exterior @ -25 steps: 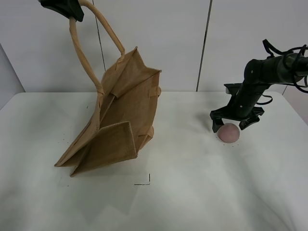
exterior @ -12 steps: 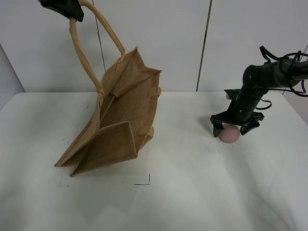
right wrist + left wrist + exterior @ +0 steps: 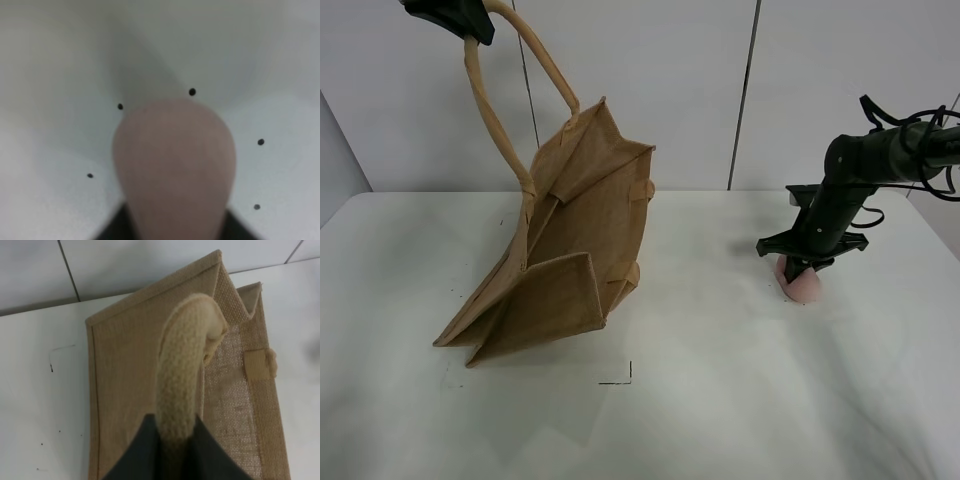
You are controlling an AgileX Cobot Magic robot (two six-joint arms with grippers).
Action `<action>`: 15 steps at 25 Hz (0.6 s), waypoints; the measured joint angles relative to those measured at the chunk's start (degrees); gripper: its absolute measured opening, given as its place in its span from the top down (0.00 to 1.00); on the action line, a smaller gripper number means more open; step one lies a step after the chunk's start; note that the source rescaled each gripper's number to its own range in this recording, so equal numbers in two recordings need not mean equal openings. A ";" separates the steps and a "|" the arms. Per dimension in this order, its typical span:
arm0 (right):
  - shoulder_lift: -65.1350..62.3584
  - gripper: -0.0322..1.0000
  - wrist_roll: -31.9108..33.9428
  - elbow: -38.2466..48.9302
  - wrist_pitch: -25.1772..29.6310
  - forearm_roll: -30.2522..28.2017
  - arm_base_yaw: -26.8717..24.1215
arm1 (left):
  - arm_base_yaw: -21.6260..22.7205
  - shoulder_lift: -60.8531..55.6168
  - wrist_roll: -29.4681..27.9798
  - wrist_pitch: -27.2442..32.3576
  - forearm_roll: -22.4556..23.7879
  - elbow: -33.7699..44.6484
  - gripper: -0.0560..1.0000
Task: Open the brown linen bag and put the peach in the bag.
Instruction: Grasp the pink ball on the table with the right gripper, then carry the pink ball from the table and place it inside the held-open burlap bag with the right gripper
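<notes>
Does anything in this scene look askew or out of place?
The tan-brown woven jute bag leans askew, hung by one beige handle from the left end effector, its lower edge on the white table. Nothing looks spilled or damaged.

The right gripper has come down lower onto the peach. Its jaws were spread wide on either side of the fruit a second ago and have now drawn in against it. More of the peach is covered than before, and only its lower part shows beneath the gripper.
</notes>
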 joint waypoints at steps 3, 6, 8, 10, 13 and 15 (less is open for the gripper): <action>-0.99 0.97 -1.40 -1.17 1.21 0.48 0.00 | 0.00 0.00 0.00 0.00 0.00 0.00 0.95; -3.56 0.97 -4.45 -4.01 4.30 3.37 0.00 | 0.00 0.00 0.00 0.00 0.00 0.00 0.95; -6.24 0.97 -6.51 -6.58 6.48 6.65 0.13 | 0.00 0.00 0.00 0.00 -0.18 0.00 0.95; -9.11 0.97 -8.52 -8.79 7.96 9.35 0.85 | 0.00 0.00 0.00 0.00 -0.53 0.00 0.95; -12.80 0.97 -10.20 -12.03 9.44 12.14 3.64 | 0.00 0.00 0.05 0.00 -0.53 0.00 0.95; -13.86 0.97 -10.63 -14.09 9.74 14.71 6.24 | 0.00 0.00 0.05 0.00 -0.53 0.00 0.95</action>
